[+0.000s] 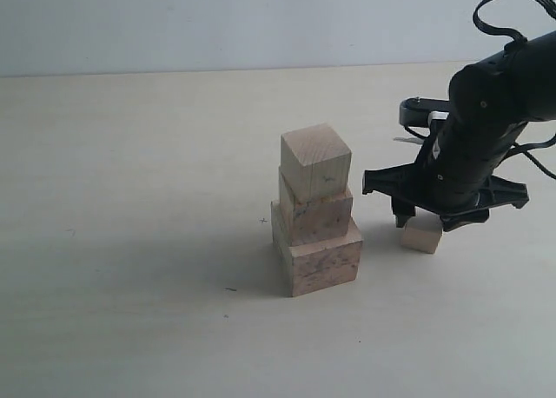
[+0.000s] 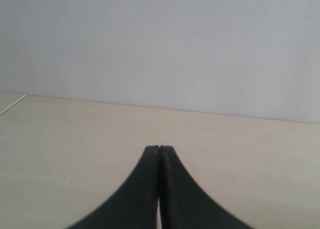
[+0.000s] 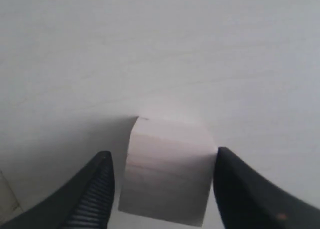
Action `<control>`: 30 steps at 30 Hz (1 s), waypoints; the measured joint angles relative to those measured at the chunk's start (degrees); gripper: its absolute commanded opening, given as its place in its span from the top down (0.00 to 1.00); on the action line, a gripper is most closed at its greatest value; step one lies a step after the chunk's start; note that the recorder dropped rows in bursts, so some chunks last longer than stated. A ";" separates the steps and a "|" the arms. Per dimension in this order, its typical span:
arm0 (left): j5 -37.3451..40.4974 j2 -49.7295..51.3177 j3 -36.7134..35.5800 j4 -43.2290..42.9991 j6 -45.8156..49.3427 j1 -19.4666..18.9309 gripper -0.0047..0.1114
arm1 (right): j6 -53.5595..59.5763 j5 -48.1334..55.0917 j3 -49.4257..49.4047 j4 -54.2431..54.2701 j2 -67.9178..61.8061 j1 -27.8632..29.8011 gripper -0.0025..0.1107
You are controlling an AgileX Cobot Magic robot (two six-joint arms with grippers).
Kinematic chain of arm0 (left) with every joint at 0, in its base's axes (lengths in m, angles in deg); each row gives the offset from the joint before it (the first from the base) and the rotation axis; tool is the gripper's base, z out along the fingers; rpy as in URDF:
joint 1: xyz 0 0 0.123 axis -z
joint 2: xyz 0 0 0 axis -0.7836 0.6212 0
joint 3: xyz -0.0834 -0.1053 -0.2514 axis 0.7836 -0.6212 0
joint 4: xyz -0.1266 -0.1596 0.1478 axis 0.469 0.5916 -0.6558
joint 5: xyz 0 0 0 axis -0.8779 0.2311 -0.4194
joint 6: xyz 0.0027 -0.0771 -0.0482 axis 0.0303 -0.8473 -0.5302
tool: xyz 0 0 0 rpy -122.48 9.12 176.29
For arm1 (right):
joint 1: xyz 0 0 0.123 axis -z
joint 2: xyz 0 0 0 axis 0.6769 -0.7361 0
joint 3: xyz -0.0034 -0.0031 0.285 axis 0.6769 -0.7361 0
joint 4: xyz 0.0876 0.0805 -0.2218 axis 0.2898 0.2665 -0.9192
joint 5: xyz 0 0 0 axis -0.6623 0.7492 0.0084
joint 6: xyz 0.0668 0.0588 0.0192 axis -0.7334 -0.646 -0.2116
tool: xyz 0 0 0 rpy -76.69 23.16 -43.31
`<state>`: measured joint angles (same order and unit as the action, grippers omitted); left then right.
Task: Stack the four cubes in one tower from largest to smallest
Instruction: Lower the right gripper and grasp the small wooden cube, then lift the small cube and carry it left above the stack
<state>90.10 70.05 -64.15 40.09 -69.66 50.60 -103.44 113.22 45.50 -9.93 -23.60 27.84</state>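
Three wooden cubes form a stepped column mid-table in the exterior view: a large speckled base cube point(image 1: 320, 257), a speckled middle cube point(image 1: 315, 211) and a pale cube point(image 1: 316, 161) uppermost, turned slightly askew. The smallest pale cube point(image 1: 422, 235) point(image 3: 167, 171) rests on the table to the column's right. My right gripper point(image 1: 421, 220) point(image 3: 163, 161) hangs directly over it, open, one finger point(image 3: 95, 191) on each side of the cube with small gaps. My left gripper point(image 2: 159, 149) shows only in its wrist view, fingers pressed together over bare table.
A pale wooden table point(image 1: 130, 198) spreads all around, meeting a white wall point(image 1: 217, 20) at the back. The right arm's black body point(image 1: 486, 129) and cables stand at the right edge.
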 measured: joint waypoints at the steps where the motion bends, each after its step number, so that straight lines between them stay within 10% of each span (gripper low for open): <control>1: 0.00 0.00 0.00 0.00 0.00 0.00 0.96 | -0.23 -0.24 0.00 0.00 0.00 0.00 0.66; 13: 0.00 0.00 0.00 0.00 0.00 0.00 0.96 | 10.47 -0.07 0.00 0.00 8.95 0.00 0.96; 30: 0.00 0.00 0.00 0.00 0.00 0.00 0.96 | 32.21 16.48 6.46 14.47 37.62 -1.24 0.98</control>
<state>90.10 70.05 -64.15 40.09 -69.66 50.60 -71.22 129.70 51.96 4.55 14.02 26.59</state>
